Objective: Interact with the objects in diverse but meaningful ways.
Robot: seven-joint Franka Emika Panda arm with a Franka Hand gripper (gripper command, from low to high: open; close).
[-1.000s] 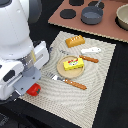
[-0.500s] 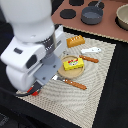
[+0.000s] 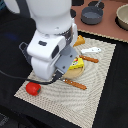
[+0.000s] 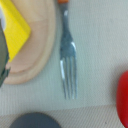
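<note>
The centre and upper left of the exterior view are being filled by the white Franka arm [image 3: 47, 45], and much of the striped placemat [image 3: 95, 95] is being hidden behind it. The gripper itself is being covered there by the wrist housing, but its jaws are apart.

1 red tomato [image 3: 33, 88] is lying at the lower left of the exterior view, on the mat's near corner. Just right of the arm, the yellow butter block [image 3: 77, 63] is sitting on a tan wooden board [image 3: 75, 73]. 1 orange-handled fork [image 3: 75, 84] is lying below the board, and another orange-handled utensil [image 3: 90, 59] is lying to the upper right of the butter. A small white piece [image 3: 91, 50] is resting above that, and a golden wedge [image 3: 80, 40] is showing at the arm's edge.

At the top, off the mat, a grey pot [image 3: 92, 13] is standing, with a tan bowl [image 3: 122, 16] at the upper right corner.

In the wrist view, the fork [image 4: 68, 65] is lying beside the board [image 4: 35, 50], the butter [image 4: 15, 30] is on it, and the tomato [image 4: 123, 97] is at the edge.
</note>
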